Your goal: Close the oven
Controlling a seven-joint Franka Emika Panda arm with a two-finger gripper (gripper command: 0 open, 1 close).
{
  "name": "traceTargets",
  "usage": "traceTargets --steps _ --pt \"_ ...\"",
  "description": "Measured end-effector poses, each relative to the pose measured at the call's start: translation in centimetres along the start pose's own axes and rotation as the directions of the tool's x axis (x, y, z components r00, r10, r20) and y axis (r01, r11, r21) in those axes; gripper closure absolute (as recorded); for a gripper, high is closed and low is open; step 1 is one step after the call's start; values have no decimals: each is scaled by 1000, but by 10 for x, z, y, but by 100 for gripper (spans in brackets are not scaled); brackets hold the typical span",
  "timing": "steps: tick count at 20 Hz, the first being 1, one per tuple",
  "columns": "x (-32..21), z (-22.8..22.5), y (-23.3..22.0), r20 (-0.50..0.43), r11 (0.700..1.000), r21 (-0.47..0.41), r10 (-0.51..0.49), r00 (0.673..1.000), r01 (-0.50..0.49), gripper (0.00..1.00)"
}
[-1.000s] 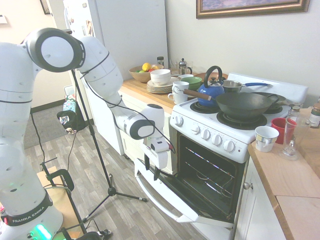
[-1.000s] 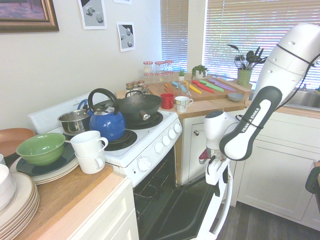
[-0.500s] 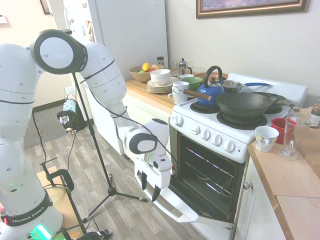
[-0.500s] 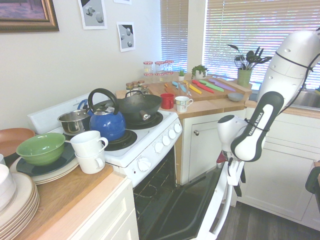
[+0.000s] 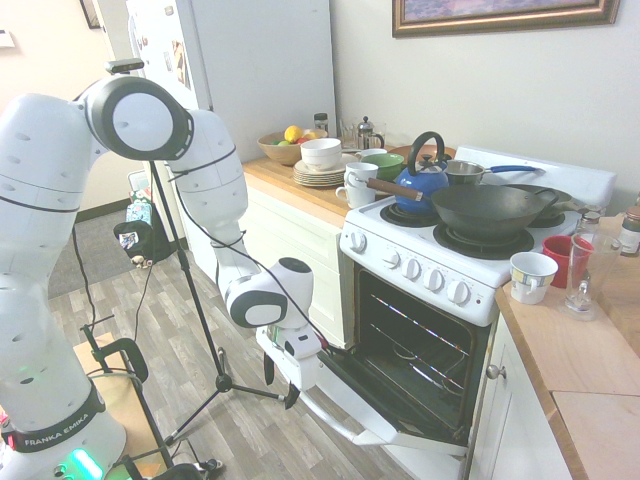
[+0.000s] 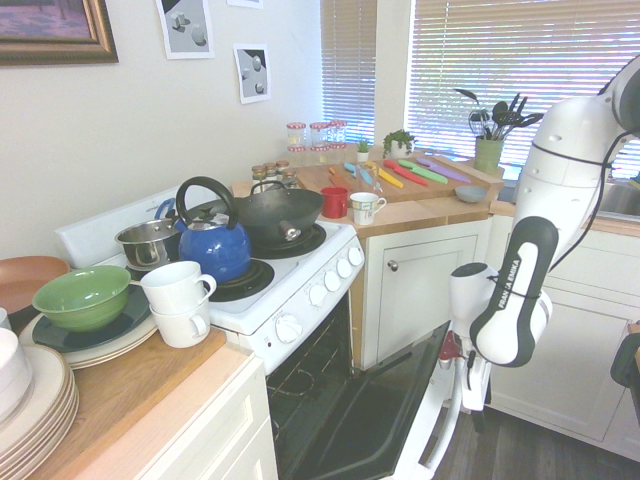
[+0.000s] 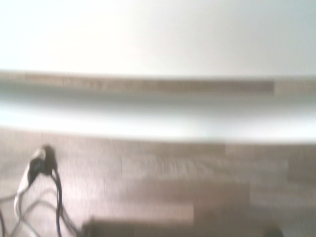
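The white oven (image 5: 420, 270) stands with its drop-down door (image 5: 352, 385) hanging wide open, showing the dark cavity and wire racks (image 5: 415, 345). A white bar handle (image 5: 338, 424) runs along the door's outer edge. My gripper (image 5: 279, 382) points down at the left end of that edge, just outside the door and level with the handle, its two dark fingers apart and holding nothing. From the other side the gripper (image 6: 474, 392) hangs beside the handle (image 6: 430, 440). The wrist view shows the blurred white handle bar (image 7: 158, 126) over wooden floor.
On the stovetop sit a blue kettle (image 5: 421, 180), a dark wok (image 5: 488, 210) and a small pot. Cups, plates and bowls crowd the counters on both sides. White cabinets (image 6: 420, 290) flank the oven. A tripod (image 5: 220, 380) stands on the wooden floor beside the arm.
My gripper has dropped from above the open door and swung outward past its front edge, down to handle height. The door has stayed open at the same angle.
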State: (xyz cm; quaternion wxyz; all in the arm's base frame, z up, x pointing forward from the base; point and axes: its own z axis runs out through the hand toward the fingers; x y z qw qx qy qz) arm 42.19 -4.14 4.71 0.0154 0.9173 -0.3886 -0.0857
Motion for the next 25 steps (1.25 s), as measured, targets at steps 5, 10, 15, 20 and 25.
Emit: traceTargets --steps 5,10,15,20,25 --pt "11 16 -33 -63 996 87 10 998 -4 0" --pt "22 10 -50 -131 989 148 29 991 -10 0" --pt "43 -29 -107 -223 968 251 28 974 30 0" --pt "27 -124 -145 -273 933 351 27 962 74 0" --pt "25 -191 -78 -159 981 150 -103 982 127 0"
